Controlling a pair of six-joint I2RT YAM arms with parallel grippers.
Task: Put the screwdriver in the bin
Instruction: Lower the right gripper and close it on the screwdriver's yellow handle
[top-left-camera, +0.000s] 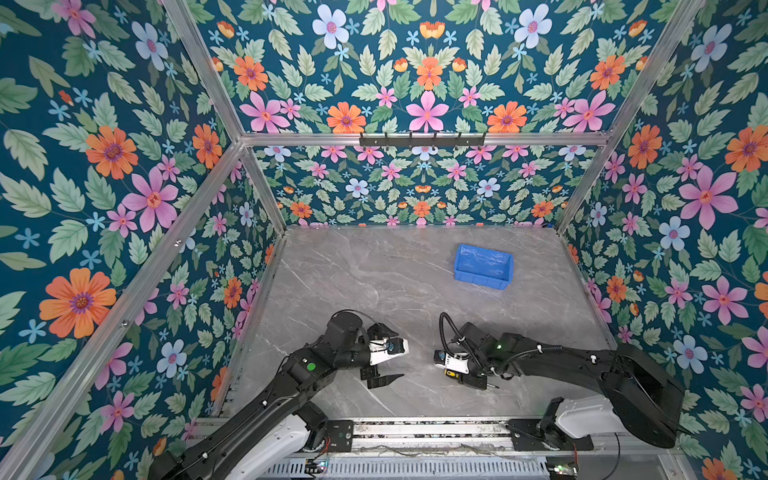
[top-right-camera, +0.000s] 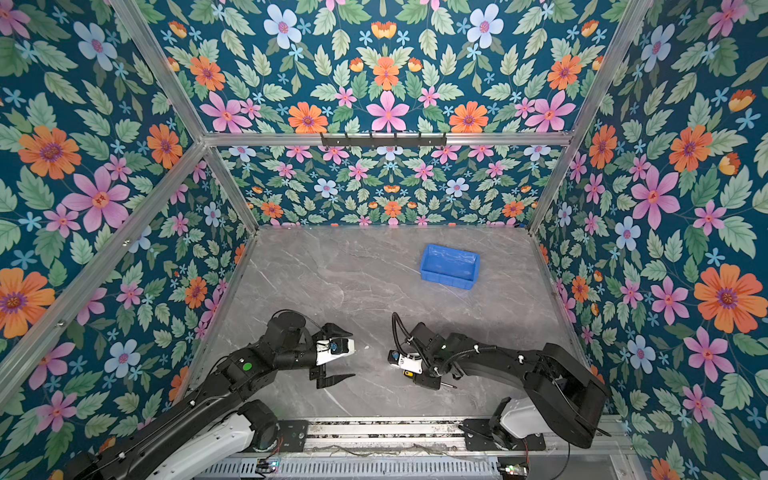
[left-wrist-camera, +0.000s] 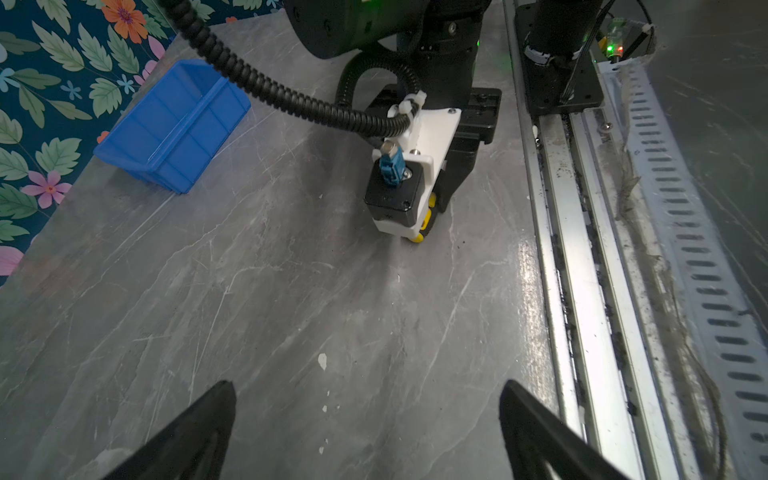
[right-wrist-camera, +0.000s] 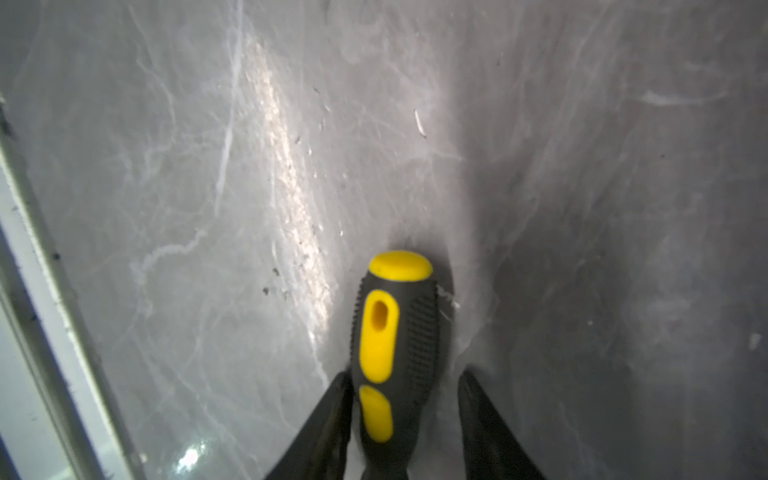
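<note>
Right end effector (right-wrist-camera: 405, 372) is down at the worktop (top-left-camera: 374, 282) with its jaws straddling the lower part of the screwdriver (right-wrist-camera: 395, 316) handle. From the right wrist view one finger sits against the black rubber and the other has a sliver of daylight beside it, so I'd call it part-way open and not clamped yet. The screwdriver is lying flat on the worktop near the front rail, yellow butt end pointing away from the wrist, and in a top view you only catch a bit of yellow and the shaft tip poking out from under the arm. So the step in hand is the grasp itself. As I see it, the next move is to squeeze until both fingers bite, lift straight up so the shaft doesn't drag, then swing out to the bin (top-left-camera: 480, 281). The bin is empty and sits well apart, toward the far right of the worktop. I'd line the tool up with the bin's long side before letting go. Pose-wise, the right arm comes in low from its base at the near right, with the wrist bent down hard. The left end effector (left-wrist-camera: 368, 419) hangs over bare worktop with its jaws wide and nothing in them, its arm stretched in from the near left and facing the other one.
</note>
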